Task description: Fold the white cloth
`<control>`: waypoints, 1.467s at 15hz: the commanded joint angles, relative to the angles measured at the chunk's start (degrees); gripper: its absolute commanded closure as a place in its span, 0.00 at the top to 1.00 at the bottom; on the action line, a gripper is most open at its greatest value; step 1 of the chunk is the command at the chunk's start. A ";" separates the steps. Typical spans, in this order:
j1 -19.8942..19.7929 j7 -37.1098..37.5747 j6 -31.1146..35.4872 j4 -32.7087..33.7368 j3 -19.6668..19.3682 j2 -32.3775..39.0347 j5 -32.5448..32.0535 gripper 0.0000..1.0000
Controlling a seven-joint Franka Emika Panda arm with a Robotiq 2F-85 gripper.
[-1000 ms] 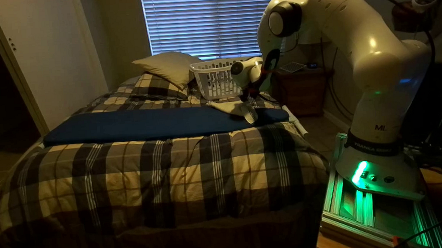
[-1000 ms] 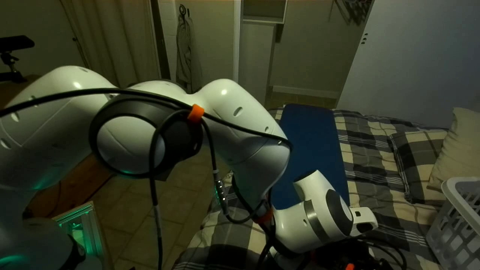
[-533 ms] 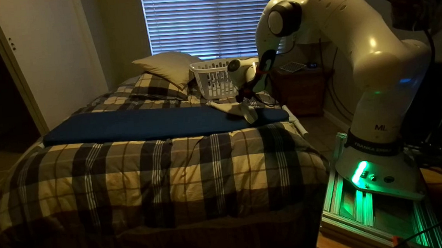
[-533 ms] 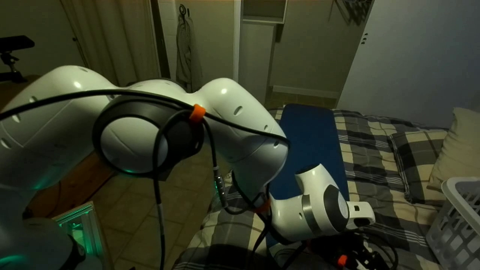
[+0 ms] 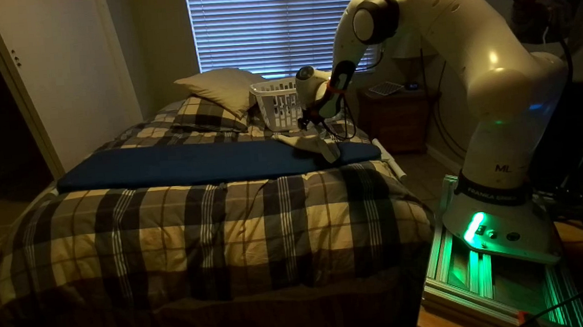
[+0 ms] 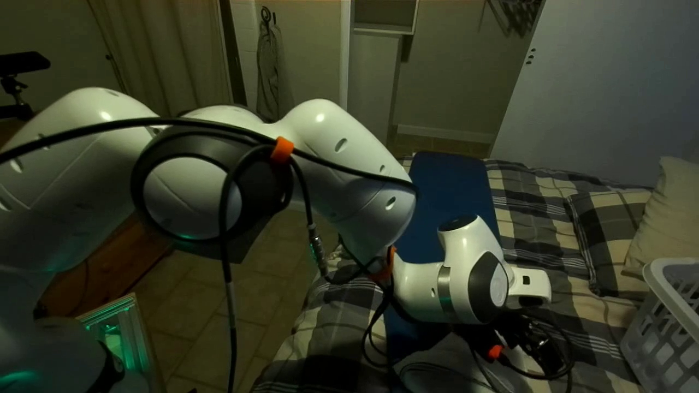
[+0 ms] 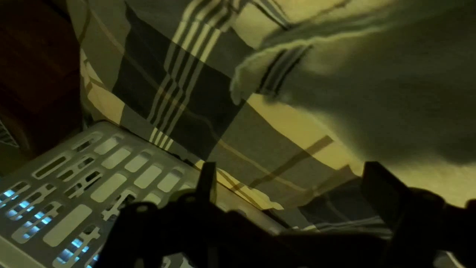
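The white cloth [image 5: 310, 144] lies rumpled across the right end of the long dark blue cloth [image 5: 178, 163] on the bed. Its near end bends down as a flap. In an exterior view it [image 6: 437, 355] shows partly, behind cables and the arm. In the wrist view the cloth [image 7: 401, 89] fills the upper right, with a dark-striped corner over the plaid cover. My gripper [image 7: 290, 169] is open, with nothing between its fingers. It hangs tilted just above and beyond the cloth's far side, apart from it, in both exterior views [image 5: 303, 124] [image 6: 546, 349].
The white laundry basket [image 5: 265, 87] stands on the bed close beyond the gripper; its wall fills the wrist view's lower left [image 7: 22, 255]. Pillows [image 5: 224, 86] lie left of it. A wooden nightstand [image 5: 396, 120] stands beside the bed. Loose cables [image 6: 366, 338] hang from the arm.
The gripper has moved left toward the basket side in the view facing the window, rising slightly and tilting so its fingers point more toward the basket. The cloth has not visibly moved.
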 commanded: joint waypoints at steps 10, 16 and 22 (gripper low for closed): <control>3.50 -27.38 12.63 11.60 5.52 10.90 39.46 1.00; 2.92 -34.28 9.97 21.15 6.77 17.31 45.25 1.00; 2.21 -35.68 8.50 27.33 6.45 21.74 46.59 0.74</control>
